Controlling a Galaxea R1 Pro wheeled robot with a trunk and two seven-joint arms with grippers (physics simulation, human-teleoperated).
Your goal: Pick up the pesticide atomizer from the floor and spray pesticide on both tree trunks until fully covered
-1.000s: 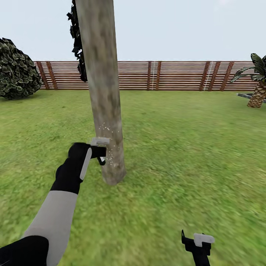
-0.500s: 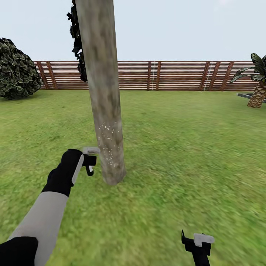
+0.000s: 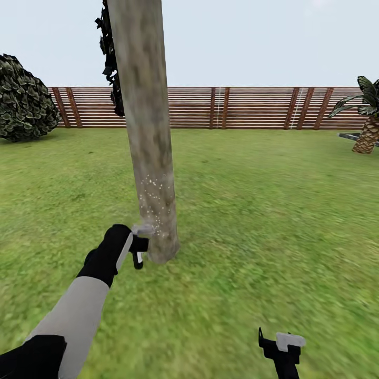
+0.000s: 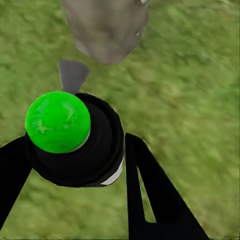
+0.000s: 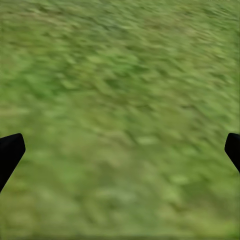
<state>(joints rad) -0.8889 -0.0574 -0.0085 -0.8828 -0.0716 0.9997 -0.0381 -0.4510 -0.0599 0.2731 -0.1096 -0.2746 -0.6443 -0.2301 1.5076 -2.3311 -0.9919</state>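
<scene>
Atomizer (image 4: 75, 145), black-bodied with a green cap, is sitting clamped between the fingers of our left gripper (image 3: 139, 247), just beside the base of the tree trunk (image 3: 150, 158). White droplets are speckling the trunk just above the nozzle. Our right gripper (image 3: 279, 345) is hanging spread and empty over the lawn (image 3: 273, 210), well apart from the trunk.

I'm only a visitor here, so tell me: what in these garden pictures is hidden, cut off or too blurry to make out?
- Pale mottled tree trunk: in the head view the picture's upper edge cuts off its top and crown.
- Black atomizer with green round cap: in the left wrist view its body below the cap is hidden; the left hand covers it in the head view.
- White spray specks: too fine to judge coverage; the trunk's far side faces away.
- Right hand: the right wrist view's edges cut off all but its fingertips.
</scene>
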